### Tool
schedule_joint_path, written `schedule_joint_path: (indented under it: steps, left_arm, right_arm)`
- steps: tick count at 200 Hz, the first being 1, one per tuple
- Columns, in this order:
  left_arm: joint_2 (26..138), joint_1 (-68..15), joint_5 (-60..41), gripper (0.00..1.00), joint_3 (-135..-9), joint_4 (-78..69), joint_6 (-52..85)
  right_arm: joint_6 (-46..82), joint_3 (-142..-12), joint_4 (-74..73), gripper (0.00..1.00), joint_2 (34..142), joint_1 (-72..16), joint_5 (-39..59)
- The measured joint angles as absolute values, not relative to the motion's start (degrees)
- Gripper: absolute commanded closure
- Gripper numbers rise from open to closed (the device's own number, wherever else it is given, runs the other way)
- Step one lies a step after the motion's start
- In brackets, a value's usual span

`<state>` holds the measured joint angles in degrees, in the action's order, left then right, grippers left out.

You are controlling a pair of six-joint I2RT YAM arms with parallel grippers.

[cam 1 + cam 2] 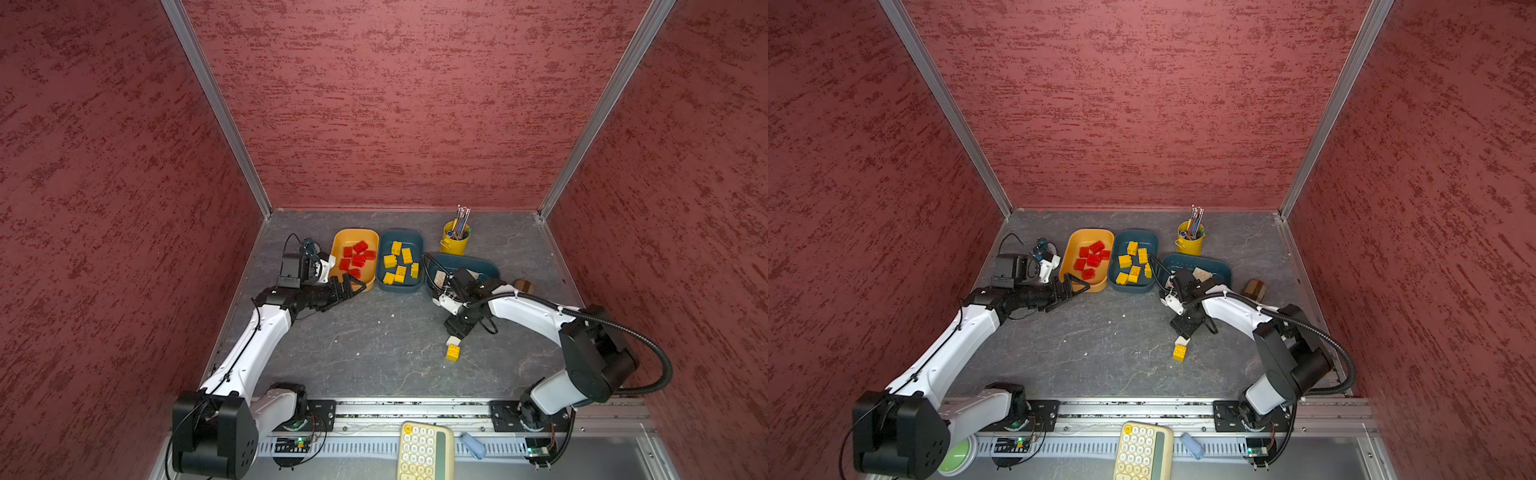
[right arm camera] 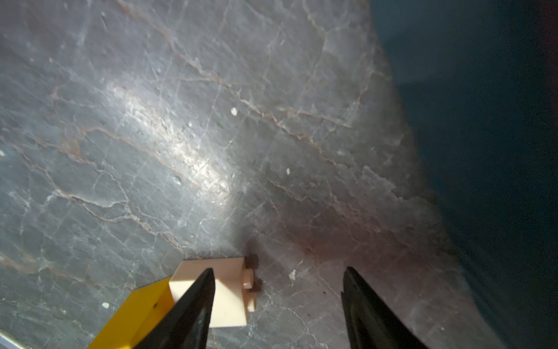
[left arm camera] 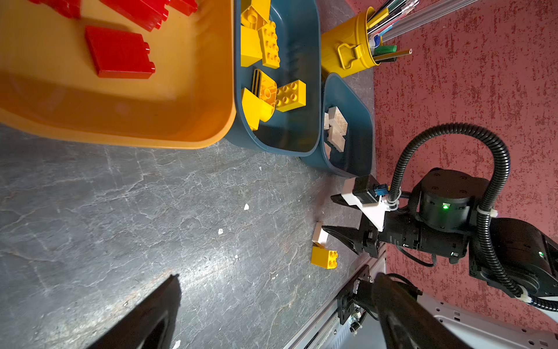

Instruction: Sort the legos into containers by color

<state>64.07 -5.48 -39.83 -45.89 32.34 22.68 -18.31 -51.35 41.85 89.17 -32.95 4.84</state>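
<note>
Three walls (image 1: 395,104) with a mottled red, plaster-like finish close in the workspace, joined at the corners by slanting aluminium posts (image 1: 220,108). The tabletop (image 1: 374,353) is dark grey with pale marble veins, a few white flecks and a soft glare patch. A metal rail (image 1: 415,409) along its near edge carries both arm bases, and a cream keypad (image 1: 426,451) lies in front of it.

Toward the back wall an orange tub (image 1: 345,237) holds the red bricks (image 1: 359,261). Just beside it, a teal tub (image 1: 405,237) holds the yellow bricks (image 1: 390,261). A second teal tub (image 1: 478,266), partly behind the right arm, holds cream bricks (image 3: 336,121). A yellow cup of pens (image 1: 455,241) stands behind it, and a brown wooden block (image 1: 523,286) sits near the right wall.

Two legos lie loose on the bare tabletop, a cream brick (image 1: 454,340) and a yellow brick (image 1: 453,352) just beside it.

The left pincer (image 1: 355,293) hovers by the orange tub's near corner, jaws spread wide and empty. The right pincer (image 2: 277,272) points down at the loose pair with its jaws apart, gripping nothing; one fingertip (image 2: 205,287) overlaps the cream brick in the right wrist view.
</note>
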Motion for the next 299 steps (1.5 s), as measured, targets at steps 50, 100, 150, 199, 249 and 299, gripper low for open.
schedule_joint_path:
  steps: [50,100,150,199,249,299]
  left_arm:
    - [64.23,-6.02,-39.51,0.01,-45.89,32.36,22.68]
    - [64.55,-6.24,-38.94,0.01,-45.91,32.53,22.68]
    - [65.54,-6.61,-38.76,0.0,-45.91,32.56,22.68]
    - [66.59,-7.09,-38.61,0.01,-46.0,32.56,22.68]
    - [67.83,-7.86,-38.61,0.01,-46.44,32.51,22.68]
    - [68.51,-8.1,-38.59,0.0,-47.0,32.51,22.68]
  right_arm:
    - [-20.62,-49.67,41.69,0.33,88.07,-35.44,5.58]
    - [-22.04,-48.88,40.86,0.41,87.46,-36.51,5.5]
    - [-22.81,-48.9,40.8,0.45,87.48,-36.67,4.89]
    - [-22.96,-49.34,40.75,0.46,87.68,-36.67,3.44]
    - [-22.98,-49.34,40.73,0.47,87.55,-36.67,3.18]
    - [-23.62,-48.69,41.06,0.39,86.61,-37.71,3.84]
